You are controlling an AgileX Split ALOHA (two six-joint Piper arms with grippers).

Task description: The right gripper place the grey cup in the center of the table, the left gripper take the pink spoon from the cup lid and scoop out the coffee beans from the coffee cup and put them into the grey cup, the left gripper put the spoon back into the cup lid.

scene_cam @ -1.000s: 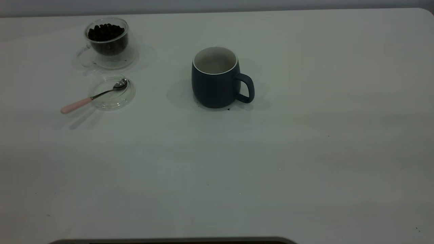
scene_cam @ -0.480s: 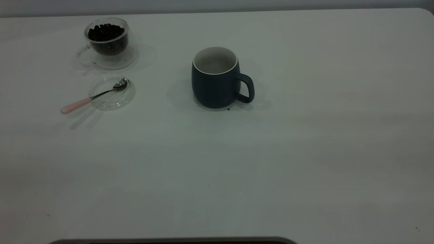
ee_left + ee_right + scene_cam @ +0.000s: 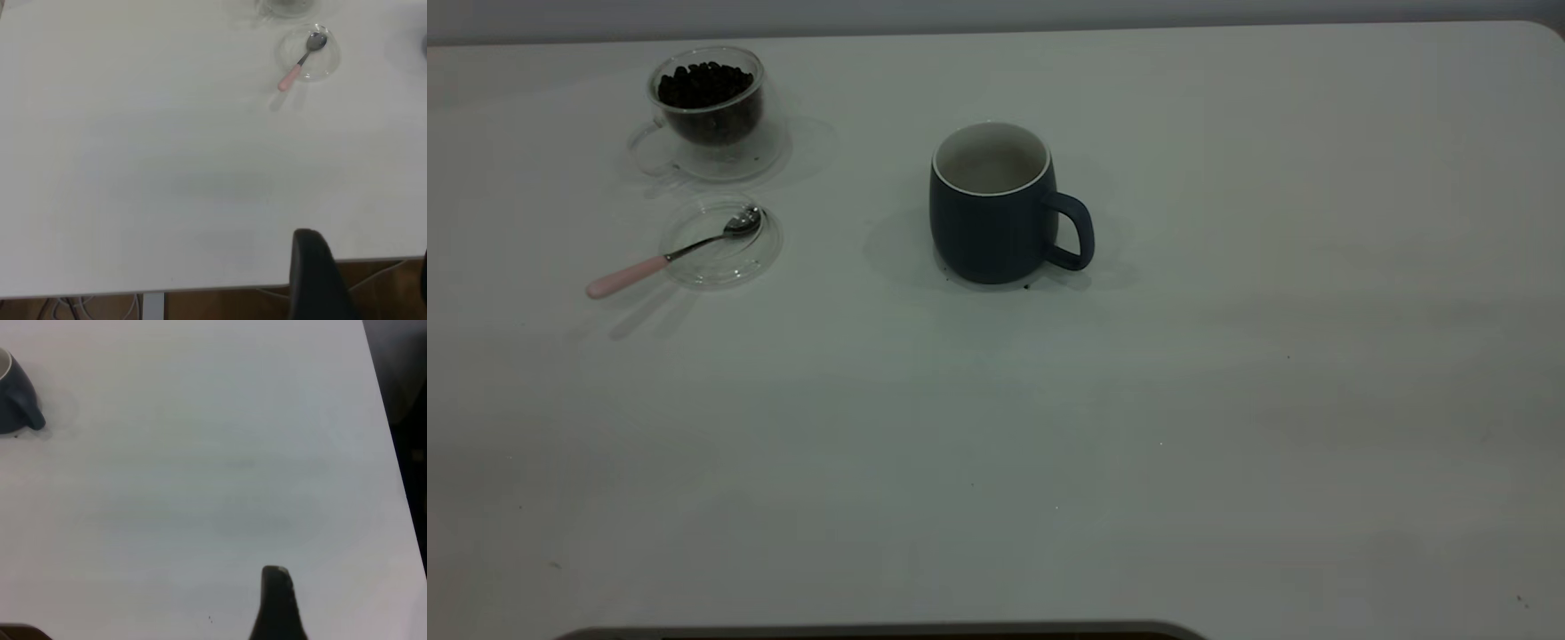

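The grey cup (image 3: 991, 213) stands upright near the middle of the table (image 3: 1227, 400), handle toward the right; its edge also shows in the right wrist view (image 3: 15, 393). The coffee cup (image 3: 710, 107) with coffee beans (image 3: 704, 84) stands at the far left. In front of it lies the cup lid (image 3: 720, 242) with the pink spoon (image 3: 667, 258) resting in it, handle sticking out over the rim. Both also show in the left wrist view: the spoon (image 3: 300, 60) and the lid (image 3: 310, 53). My left gripper (image 3: 367, 280) is open and empty over the table's near edge. My right gripper (image 3: 147, 600) is open and empty, far from the cup.
Neither arm shows in the exterior view. A dark rounded edge (image 3: 871, 631) lies along the table's front. The table's rounded corner (image 3: 1543, 31) is at the far right. Brown floor and cables (image 3: 220, 307) show beyond the table edge.
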